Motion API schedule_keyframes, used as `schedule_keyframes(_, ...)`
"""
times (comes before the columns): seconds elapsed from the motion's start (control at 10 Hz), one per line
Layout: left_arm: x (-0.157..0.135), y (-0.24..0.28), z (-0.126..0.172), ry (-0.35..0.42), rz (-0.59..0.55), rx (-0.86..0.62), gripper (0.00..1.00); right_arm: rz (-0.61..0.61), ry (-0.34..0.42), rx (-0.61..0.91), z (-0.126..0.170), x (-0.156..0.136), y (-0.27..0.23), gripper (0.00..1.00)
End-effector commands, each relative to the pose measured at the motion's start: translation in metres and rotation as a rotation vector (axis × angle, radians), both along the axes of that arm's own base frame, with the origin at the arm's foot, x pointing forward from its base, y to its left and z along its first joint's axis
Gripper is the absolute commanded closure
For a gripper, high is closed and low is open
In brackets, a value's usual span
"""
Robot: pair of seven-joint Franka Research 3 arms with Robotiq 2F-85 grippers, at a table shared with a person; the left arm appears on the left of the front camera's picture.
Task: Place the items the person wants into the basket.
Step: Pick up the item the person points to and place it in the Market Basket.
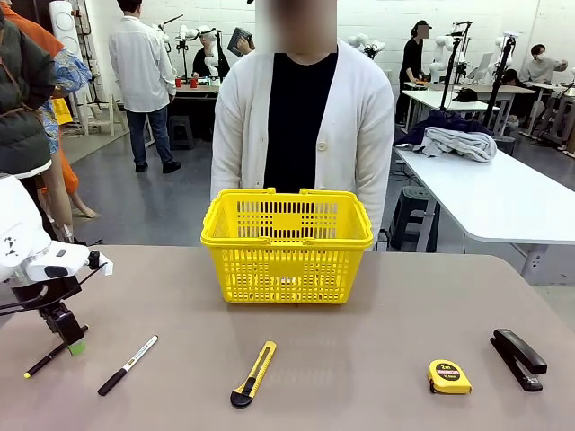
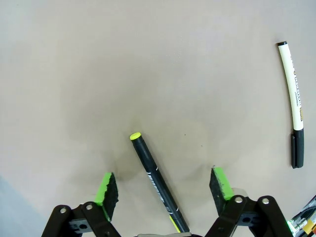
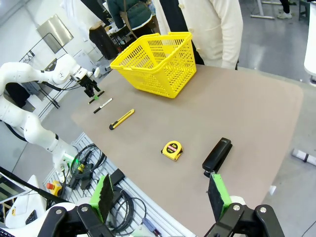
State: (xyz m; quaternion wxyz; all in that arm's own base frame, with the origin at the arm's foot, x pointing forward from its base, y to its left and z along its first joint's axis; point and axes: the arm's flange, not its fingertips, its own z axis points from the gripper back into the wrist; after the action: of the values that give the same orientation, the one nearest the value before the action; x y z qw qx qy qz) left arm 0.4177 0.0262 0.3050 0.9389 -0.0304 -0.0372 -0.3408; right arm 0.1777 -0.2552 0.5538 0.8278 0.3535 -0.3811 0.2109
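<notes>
A slim black pen (image 1: 43,359) lies at the table's near left. My left gripper (image 1: 74,344) is down over it. In the left wrist view the pen (image 2: 153,175) lies between the green pads (image 2: 106,190) of the left gripper (image 2: 164,183), which stands open with gaps on both sides. The yellow-and-black utility knife (image 1: 254,373) lies near the front middle, and the black stapler (image 1: 517,357) at the near right. The yellow basket (image 1: 287,242) stands mid-table before the person (image 1: 301,117) in a white cardigan. My right gripper (image 3: 160,192) hangs open high above the table's right side.
A white-barrelled marker (image 1: 128,365) with a black cap lies just right of the pen. A small yellow tape measure (image 1: 449,376) sits left of the stapler. A white table with clothes (image 1: 503,197) stands at the back right.
</notes>
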Motion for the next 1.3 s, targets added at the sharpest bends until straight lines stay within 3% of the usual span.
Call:
schedule_keyframes(0.0,-0.052,-0.005,-0.015,-0.02,-0.009,0.012,0.5,0.007,-0.016,0.009,0.002,0.0,0.0,0.0)
schedule_keyframes(0.1,-0.052,-0.005,-0.014,-0.023,-0.005,0.012,0.99,0.007,-0.016,0.009,0.002,0.0,0.0,0.0)
schedule_keyframes(0.2,-0.052,-0.004,-0.013,-0.026,0.0,0.014,1.0,0.007,-0.016,0.009,0.002,0.0,0.0,0.0)
schedule_keyframes(0.3,-0.053,-0.004,-0.012,-0.028,0.004,0.02,0.66,0.007,-0.016,0.009,0.002,0.0,0.0,0.0)
schedule_keyframes(0.4,-0.053,-0.003,-0.01,-0.032,0.006,0.028,1.0,0.007,-0.016,0.009,0.002,0.0,0.0,0.0)
schedule_keyframes(1.0,-0.053,-0.001,-0.007,-0.041,0.031,0.046,1.0,0.007,-0.016,0.009,0.002,0.0,0.0,0.0)
schedule_keyframes(1.2,-0.048,0.002,0.007,-0.031,0.03,0.018,1.0,0.007,-0.016,0.009,0.002,0.0,0.0,0.0)
